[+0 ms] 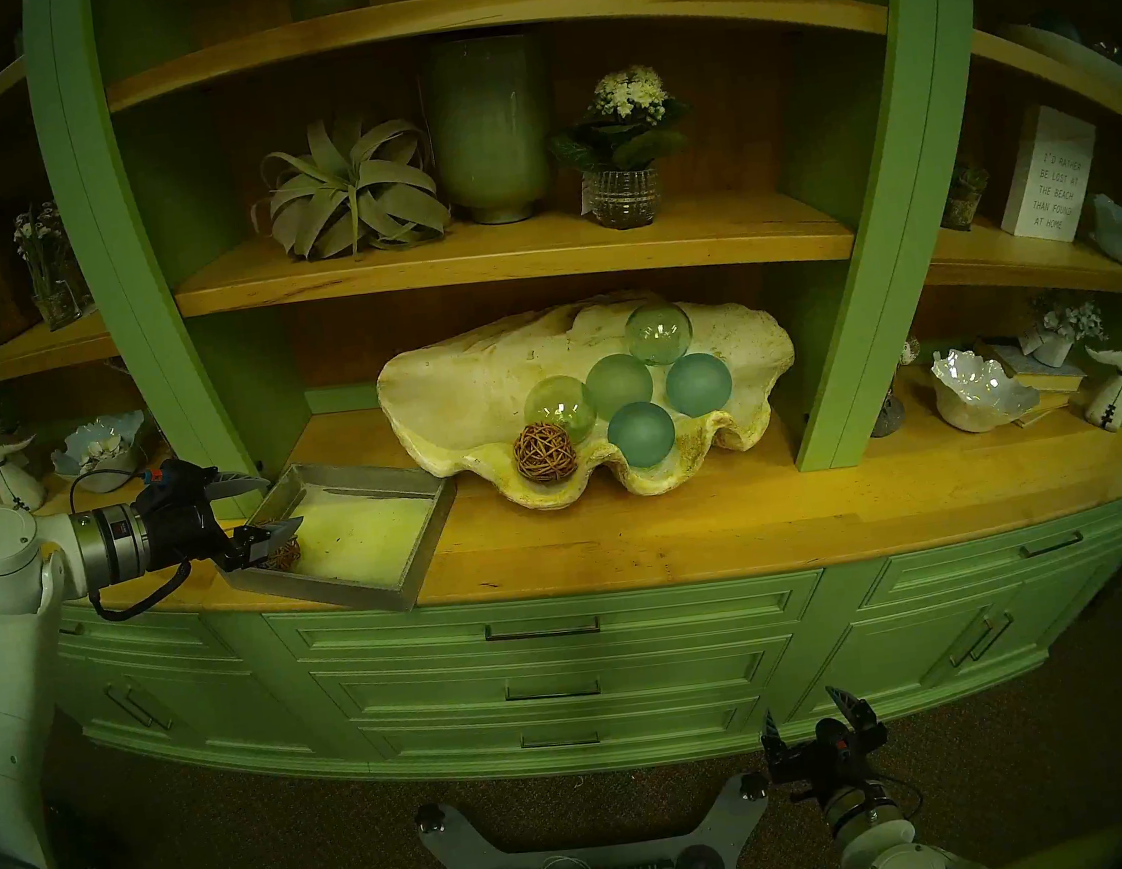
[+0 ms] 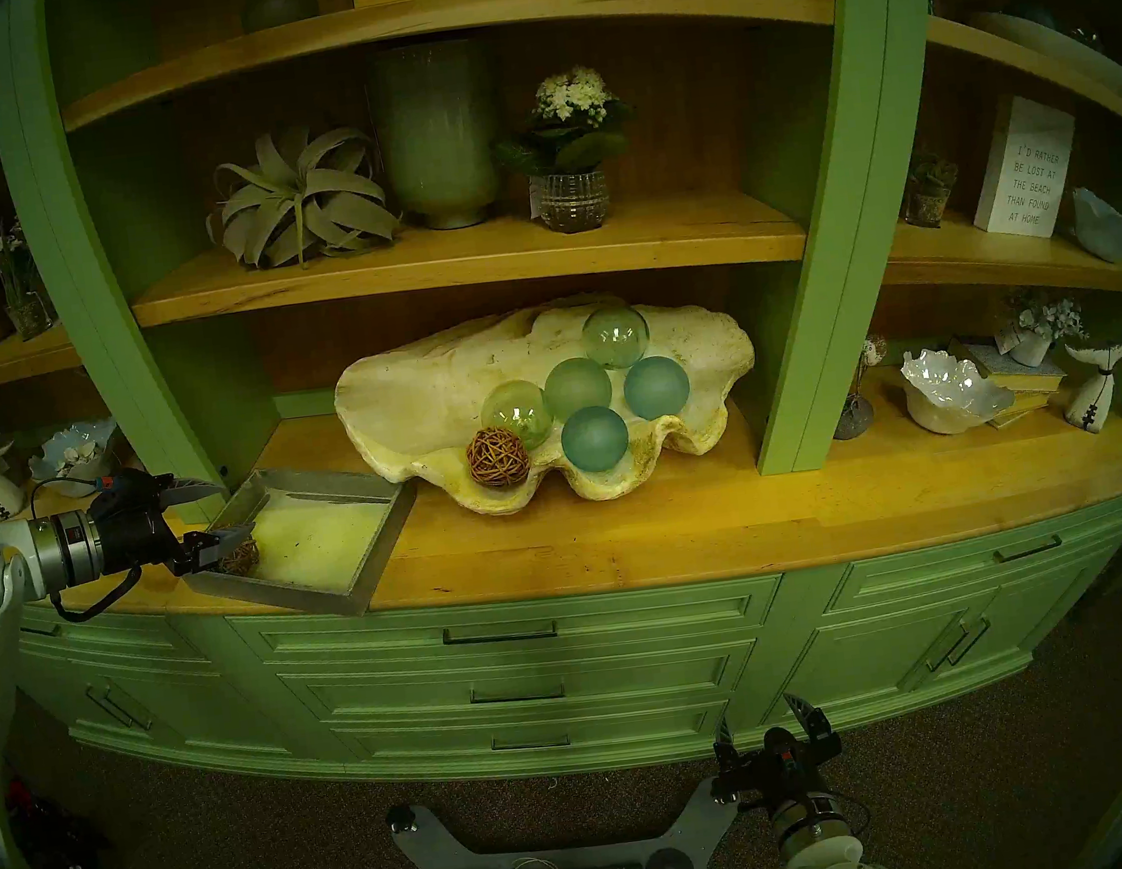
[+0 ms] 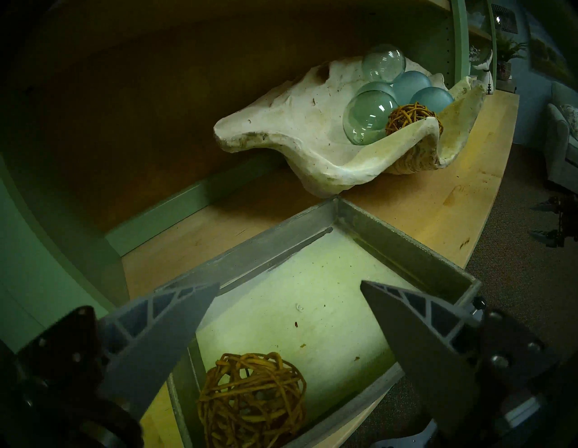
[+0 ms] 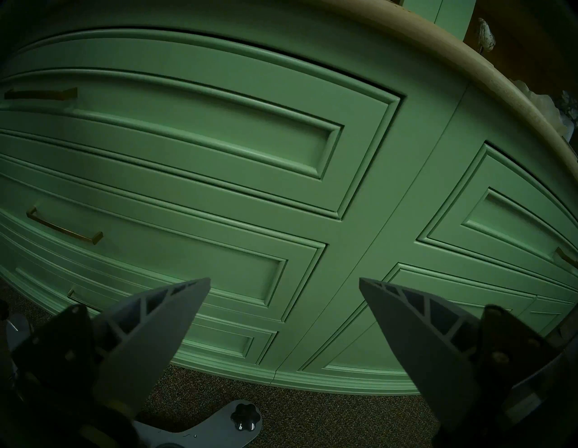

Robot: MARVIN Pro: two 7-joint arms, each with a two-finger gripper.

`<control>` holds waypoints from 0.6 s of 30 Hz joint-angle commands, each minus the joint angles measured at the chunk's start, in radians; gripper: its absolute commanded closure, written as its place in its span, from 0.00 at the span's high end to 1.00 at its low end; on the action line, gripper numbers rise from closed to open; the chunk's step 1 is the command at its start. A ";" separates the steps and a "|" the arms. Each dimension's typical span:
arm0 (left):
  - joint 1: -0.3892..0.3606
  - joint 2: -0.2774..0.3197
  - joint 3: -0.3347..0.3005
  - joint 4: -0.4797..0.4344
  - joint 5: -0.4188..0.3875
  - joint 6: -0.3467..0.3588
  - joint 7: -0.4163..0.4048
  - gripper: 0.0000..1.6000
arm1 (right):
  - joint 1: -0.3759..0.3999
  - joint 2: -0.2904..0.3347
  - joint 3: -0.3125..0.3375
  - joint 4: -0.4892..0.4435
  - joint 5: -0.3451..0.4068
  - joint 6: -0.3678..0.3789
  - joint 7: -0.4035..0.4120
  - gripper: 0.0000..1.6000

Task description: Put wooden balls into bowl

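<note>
Green cabinet (image 1: 551, 675) with a wooden counter (image 1: 762, 512) and shelves fills the scene. Going left to right: the left gripper (image 1: 270, 505) sits at the near-left corner of the grey tray (image 1: 419, 558), jaws spread wide, gripping nothing. One wicker ball (image 3: 253, 403) lies in that tray corner, just below and between the fingers (image 3: 175, 325), slightly behind their tips in the wrist view; no contact that I can see. Rest of the tray is bare.

Right of the hand, well apart, the big shell bowl (image 1: 468, 378) rests on the counter, its left end close to the tray's far corner. A second wicker ball (image 1: 545, 458) is already inside, at the front rim, against a clear glass ball (image 1: 559, 408). Four more glass balls sit further right in the bowl.

Far right and low, the right gripper (image 1: 814, 719) is parked in front of the drawers, jaws apart, empty.

Progress, as I judge it: halfway. One ball is placed; one is left to grasp, carry right and drop in.
</note>
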 commanded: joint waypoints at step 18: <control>-0.211 0.114 0.139 0.120 0.049 0.051 -0.003 1.00 | 0.002 0.000 0.001 -0.021 -0.001 -0.005 -0.001 1.00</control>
